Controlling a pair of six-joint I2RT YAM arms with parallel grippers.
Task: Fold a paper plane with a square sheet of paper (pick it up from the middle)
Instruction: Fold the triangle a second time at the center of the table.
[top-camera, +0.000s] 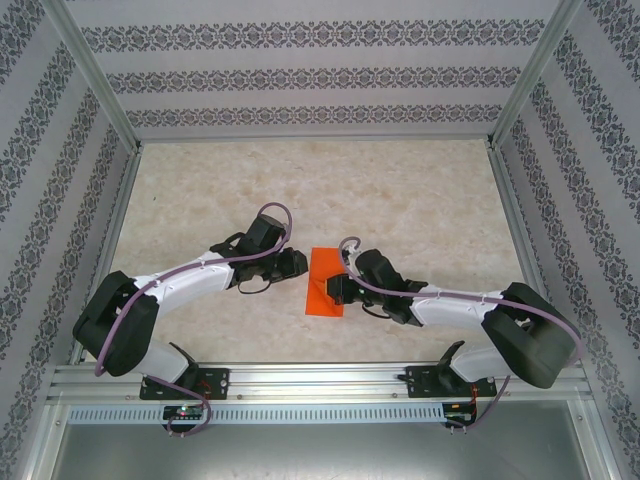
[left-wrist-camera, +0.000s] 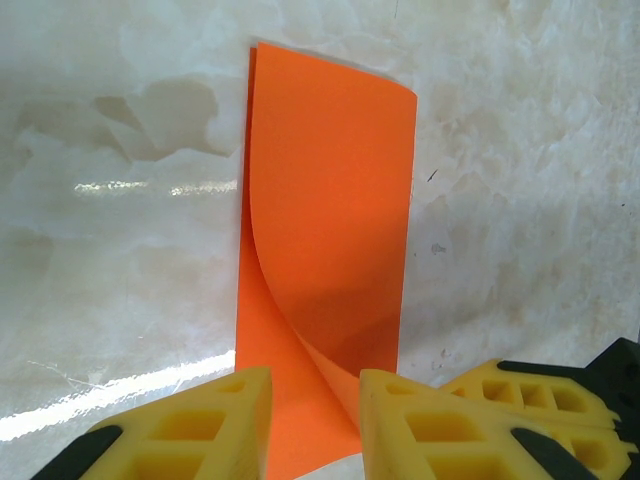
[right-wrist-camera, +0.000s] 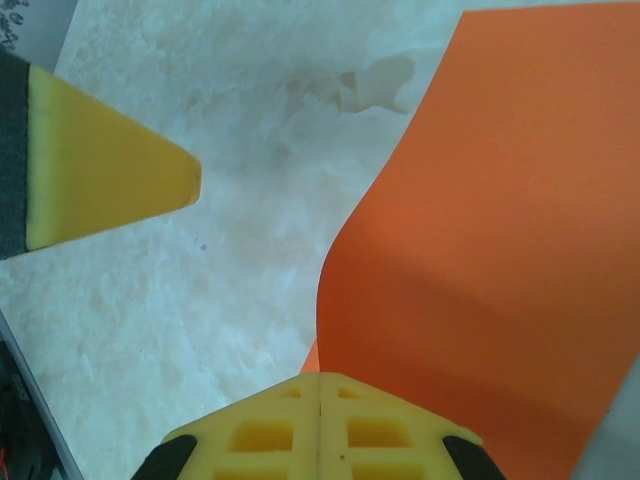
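Left of paper (top-camera: 322, 268), left gripper (left-wrist-camera: 314, 400): jaws apart, held above the table.
Right of paper, right gripper (right-wrist-camera: 320, 385): jaws pressed together at its edge.
Paper: folded strip between them, long axis running away from you, flap curling up.

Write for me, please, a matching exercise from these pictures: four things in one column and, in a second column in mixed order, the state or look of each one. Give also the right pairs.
Column one:
1. left pincer
2. right pincer
3. square sheet of paper
4. table

Column two:
A. pale and marbled
B. fingers pressed together, on the lifted paper layer
C. orange, folded over, upper layer curling up
D. fingers apart, nothing between them

Right pairs: 1-D, 2-B, 3-C, 4-A
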